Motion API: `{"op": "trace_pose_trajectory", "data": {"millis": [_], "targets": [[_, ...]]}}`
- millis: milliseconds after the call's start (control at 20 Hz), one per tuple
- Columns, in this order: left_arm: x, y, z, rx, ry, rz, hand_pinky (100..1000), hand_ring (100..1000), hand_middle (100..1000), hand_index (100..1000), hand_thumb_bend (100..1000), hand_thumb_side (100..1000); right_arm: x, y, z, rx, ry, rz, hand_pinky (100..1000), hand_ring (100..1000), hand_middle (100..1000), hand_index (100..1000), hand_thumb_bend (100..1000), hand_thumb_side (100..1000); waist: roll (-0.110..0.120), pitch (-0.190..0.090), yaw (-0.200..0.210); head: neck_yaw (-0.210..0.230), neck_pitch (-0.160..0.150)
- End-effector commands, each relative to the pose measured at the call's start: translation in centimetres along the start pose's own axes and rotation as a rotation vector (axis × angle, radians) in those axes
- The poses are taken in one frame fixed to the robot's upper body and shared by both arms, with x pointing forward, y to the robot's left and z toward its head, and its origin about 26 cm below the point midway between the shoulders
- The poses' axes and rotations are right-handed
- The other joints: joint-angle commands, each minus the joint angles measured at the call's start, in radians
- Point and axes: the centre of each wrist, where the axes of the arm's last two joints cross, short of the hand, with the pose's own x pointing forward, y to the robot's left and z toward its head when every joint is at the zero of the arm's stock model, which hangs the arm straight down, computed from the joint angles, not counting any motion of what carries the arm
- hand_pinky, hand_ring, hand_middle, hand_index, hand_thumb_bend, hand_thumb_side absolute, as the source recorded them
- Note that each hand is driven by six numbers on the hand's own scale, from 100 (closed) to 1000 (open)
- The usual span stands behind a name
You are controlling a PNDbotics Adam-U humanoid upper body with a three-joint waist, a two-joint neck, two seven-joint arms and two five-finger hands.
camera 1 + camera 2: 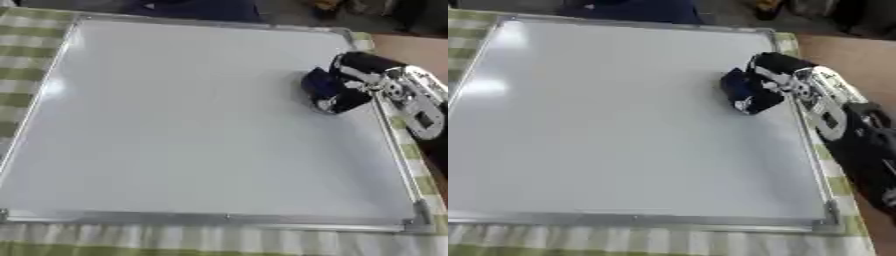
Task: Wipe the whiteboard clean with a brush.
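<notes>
A large whiteboard (175, 120) with a silver frame lies flat on the table, and its surface looks blank white. My right hand (367, 75) comes in from the right side and rests on the board near its right edge, fingers curled round a dark blue brush (325, 89) that touches the board. My left hand shows in neither view.
A green and white checked cloth (219, 240) covers the table around the board. A dark blue shape (188, 9) lies beyond the board's far edge. Brown table surface (407, 50) shows at the far right.
</notes>
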Motion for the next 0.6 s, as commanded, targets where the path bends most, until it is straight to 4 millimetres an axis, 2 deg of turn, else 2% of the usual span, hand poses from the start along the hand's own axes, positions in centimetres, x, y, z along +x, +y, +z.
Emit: {"op": "trace_pose_trajectory", "data": {"millis": [50,600], "targets": [[0.6,0.0,-0.5,-0.012,-0.028,-0.007,487,490,485,427,100,1000,0.3,-1.1,-0.1,0.008,-0.012,0.053,603,678,272,372,100,411,0.003,-0.015,0.003,-0.007,-0.012],[0.7,0.0,-0.7,-0.016,-0.034,-0.005,489,491,486,426,100,1000,1.2,-0.7,-1.2,0.050,-0.043,0.067,592,669,266,390,100,410,-0.005,-0.006,0.015,-0.012,-0.016]]}}
